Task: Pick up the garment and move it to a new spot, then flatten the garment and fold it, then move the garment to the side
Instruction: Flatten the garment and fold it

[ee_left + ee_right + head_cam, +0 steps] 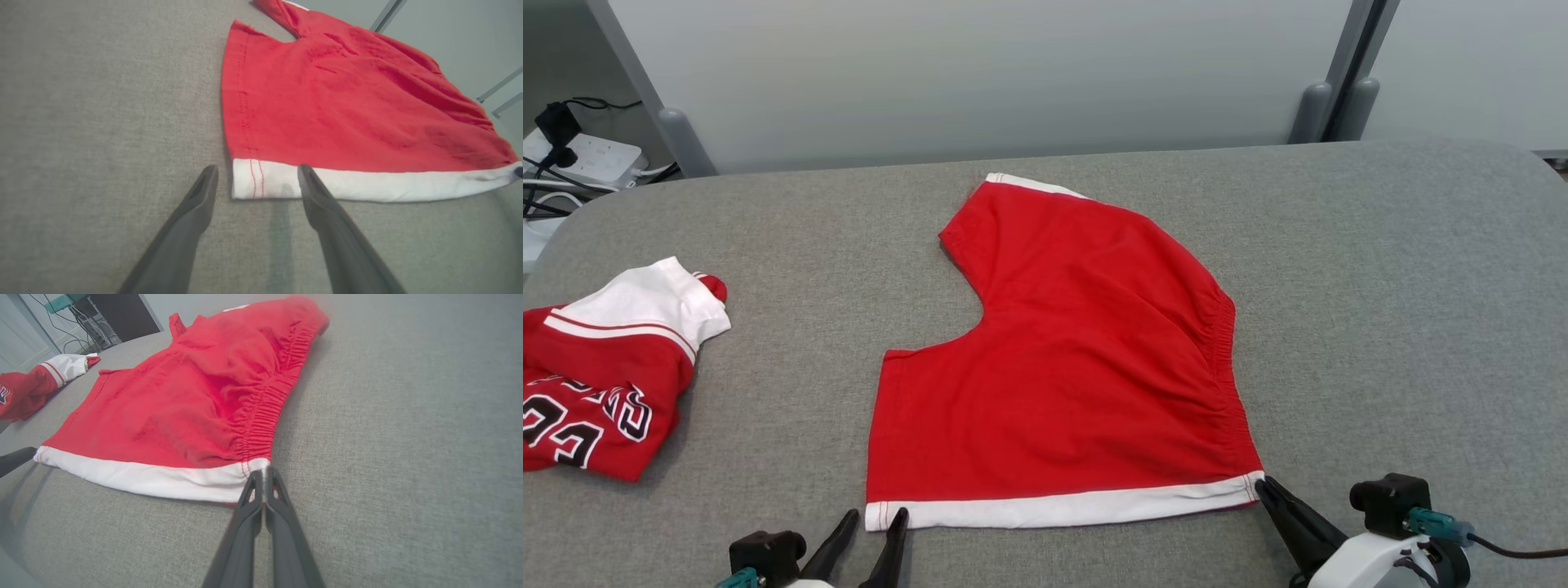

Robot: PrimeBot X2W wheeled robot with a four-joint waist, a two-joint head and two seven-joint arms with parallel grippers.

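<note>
The garment (1062,367) is a pair of red shorts with a white hem band and a gathered waistband, lying fairly flat on the grey table (1380,310). My right gripper (1262,483) is shut on its near right corner, where the white band meets the waistband; in the right wrist view the fingertips (264,473) pinch that corner of the garment (184,400). At the near left corner my left gripper (876,516) stands open. Seen from the left wrist, its two fingers (257,169) straddle the white corner of the garment (347,102), touching nothing that I can make out.
A second red-and-white garment with lettering (605,367) lies bunched at the table's left edge. Beyond the far left corner are a power strip and cables (580,155). A pale panel wall (1013,73) stands behind the table.
</note>
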